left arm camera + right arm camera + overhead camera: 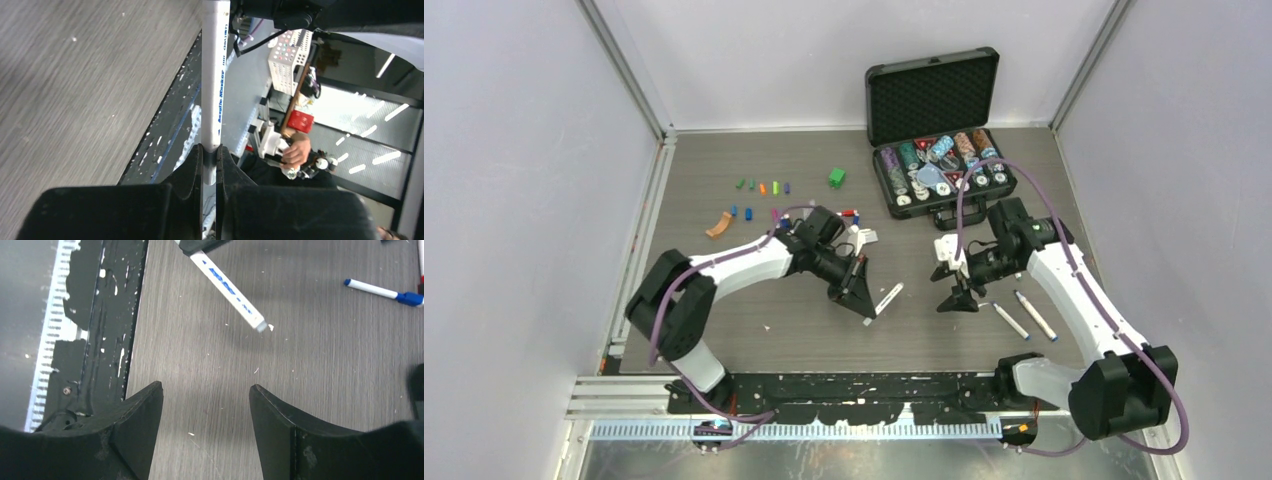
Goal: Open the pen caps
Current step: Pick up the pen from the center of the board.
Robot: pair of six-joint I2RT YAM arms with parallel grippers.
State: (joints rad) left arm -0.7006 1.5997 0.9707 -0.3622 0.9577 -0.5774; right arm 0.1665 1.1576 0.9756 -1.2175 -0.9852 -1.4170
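Your left gripper clamps a white pen above the grey wood-grain table; your right gripper hangs wide open beside it. Loose caps dot the far left, pale walls all round.

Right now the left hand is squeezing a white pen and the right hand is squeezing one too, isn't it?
Only half right. The left hand does squeeze the white pen, but the right hand is open and holds nothing, as the right wrist view shows.
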